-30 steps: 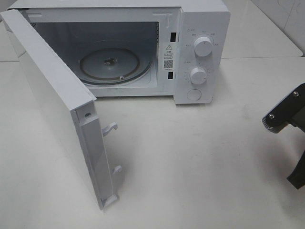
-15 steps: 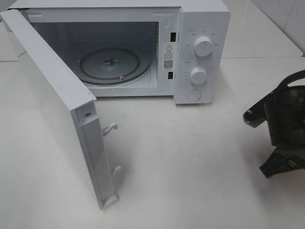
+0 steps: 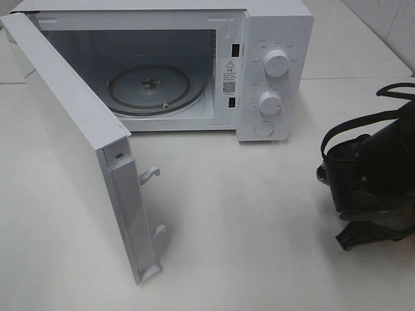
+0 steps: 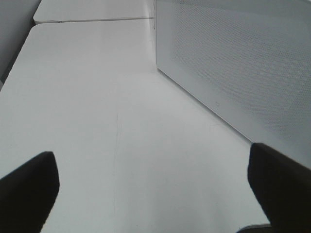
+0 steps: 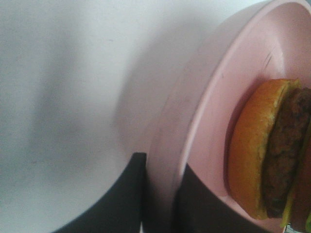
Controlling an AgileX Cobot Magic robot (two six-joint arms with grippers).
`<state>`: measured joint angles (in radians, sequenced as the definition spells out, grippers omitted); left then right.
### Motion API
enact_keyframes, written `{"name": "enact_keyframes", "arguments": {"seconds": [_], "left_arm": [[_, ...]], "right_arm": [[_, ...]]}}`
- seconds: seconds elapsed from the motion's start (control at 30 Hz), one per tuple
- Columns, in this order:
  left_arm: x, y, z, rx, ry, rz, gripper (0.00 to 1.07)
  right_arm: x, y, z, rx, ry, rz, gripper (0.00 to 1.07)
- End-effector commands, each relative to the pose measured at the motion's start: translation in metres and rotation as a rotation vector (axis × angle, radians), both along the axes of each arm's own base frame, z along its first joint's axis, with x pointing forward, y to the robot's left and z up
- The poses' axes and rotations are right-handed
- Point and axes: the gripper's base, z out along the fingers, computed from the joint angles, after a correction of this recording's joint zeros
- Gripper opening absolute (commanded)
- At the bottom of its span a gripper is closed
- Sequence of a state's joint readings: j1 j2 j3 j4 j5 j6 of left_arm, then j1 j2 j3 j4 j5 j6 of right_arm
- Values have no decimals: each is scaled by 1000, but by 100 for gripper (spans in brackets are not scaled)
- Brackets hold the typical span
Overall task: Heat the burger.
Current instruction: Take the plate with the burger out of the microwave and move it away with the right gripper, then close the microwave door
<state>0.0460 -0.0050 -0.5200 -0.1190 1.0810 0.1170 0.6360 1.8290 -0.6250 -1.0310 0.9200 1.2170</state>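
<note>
Plainly, the right gripper (image 5: 160, 204) pinches the smooth rim of a round pink plate (image 5: 194, 121), one dark finger on each face of it. On that plate sits the burger (image 5: 272, 150): glossy golden-brown bun, coarse dark patty, a sliver of yellow and green at its edge. The left gripper (image 4: 155, 189) hangs wide open and empty above the matte white table (image 4: 87, 97), beside the microwave door's (image 4: 243, 63) dotted mesh panel. Overhead, the boxy white microwave (image 3: 272, 39) stands open, a round glass turntable (image 3: 155, 87) inside, two round knobs and a button on its panel; a small warning sticker's print is too small to read.
</note>
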Motion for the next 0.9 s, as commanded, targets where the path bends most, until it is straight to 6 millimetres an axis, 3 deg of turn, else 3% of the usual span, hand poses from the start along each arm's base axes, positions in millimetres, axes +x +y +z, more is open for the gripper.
{"name": "enact_keyframes", "arguments": {"seconds": [0.03,0.1,0.23,0.4,0.43,0.47,0.53,0.6,0.9], "left_arm": [[-2,0,-1,-1,-22,-1,98],[-2,0,-1,-1,-22,-1,98],[-2,0,-1,-1,-22,-1,98],[-2,0,-1,-1,-22,-1,98],[-2,0,-1,-1,-22,-1,98],[-2,0,-1,-1,-22,-1,98],[-2,0,-1,-2,-22,0,98],[-2,0,-1,-2,-22,0,98],[-2,0,-1,-2,-22,0,98]], "right_arm": [[4,-3,-1,-61,-25,-1,6],[4,-1,-15,-52,-3,-2,7],[4,-2,-24,-63,0,-13,9],[6,1,-35,-55,23,-1,21],[9,4,-33,-39,11,-9,30],[9,4,-33,-39,11,-9,30],[12,8,-26,-10,7,-18,43],[14,11,-20,10,13,-20,48],[12,22,19,163,55,-2,53]]}}
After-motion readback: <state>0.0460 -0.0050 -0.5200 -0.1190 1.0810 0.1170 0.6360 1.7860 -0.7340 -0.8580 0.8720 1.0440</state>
